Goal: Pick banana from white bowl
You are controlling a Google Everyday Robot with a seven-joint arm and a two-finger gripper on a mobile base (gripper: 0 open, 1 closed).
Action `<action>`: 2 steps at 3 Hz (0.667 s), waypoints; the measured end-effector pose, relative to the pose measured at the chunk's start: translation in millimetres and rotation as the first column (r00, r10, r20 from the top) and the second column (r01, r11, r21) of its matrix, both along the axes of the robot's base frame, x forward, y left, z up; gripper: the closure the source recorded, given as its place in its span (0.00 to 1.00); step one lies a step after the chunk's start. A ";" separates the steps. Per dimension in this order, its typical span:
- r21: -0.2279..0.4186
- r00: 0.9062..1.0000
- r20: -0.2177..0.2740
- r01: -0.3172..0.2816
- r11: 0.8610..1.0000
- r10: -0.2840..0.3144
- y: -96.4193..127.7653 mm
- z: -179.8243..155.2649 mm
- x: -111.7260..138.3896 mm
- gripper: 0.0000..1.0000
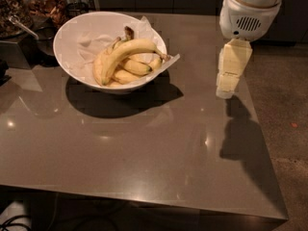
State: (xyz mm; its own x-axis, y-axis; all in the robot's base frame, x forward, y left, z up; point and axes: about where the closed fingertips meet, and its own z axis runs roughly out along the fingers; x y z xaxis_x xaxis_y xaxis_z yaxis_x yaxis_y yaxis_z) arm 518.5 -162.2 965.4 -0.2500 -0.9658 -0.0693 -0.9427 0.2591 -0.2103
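Note:
The white bowl (72, 37), lined with crumpled white paper, stands at the back left of the grey table. The banana (126, 51), long and curved, lies on top of the shorter bananas (132, 67) in the bowl's right half. My gripper (226, 88) hangs from the white arm over the table's right side, to the right of the bowl and well apart from it, with nothing seen in it.
The table (144, 148) has its right edge just right of the gripper and its front edge near the bottom. Dark containers and a metal tray with a utensil (21, 25) stand at the back left, behind the bowl.

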 end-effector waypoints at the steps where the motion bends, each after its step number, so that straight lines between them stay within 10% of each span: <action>1: 0.031 0.999 0.026 -0.021 0.999 0.020 18.3 6.0 9.3 0.00; 2: 0.041 0.997 0.023 -0.069 0.997 0.068 57.8 12.9 24.9 0.00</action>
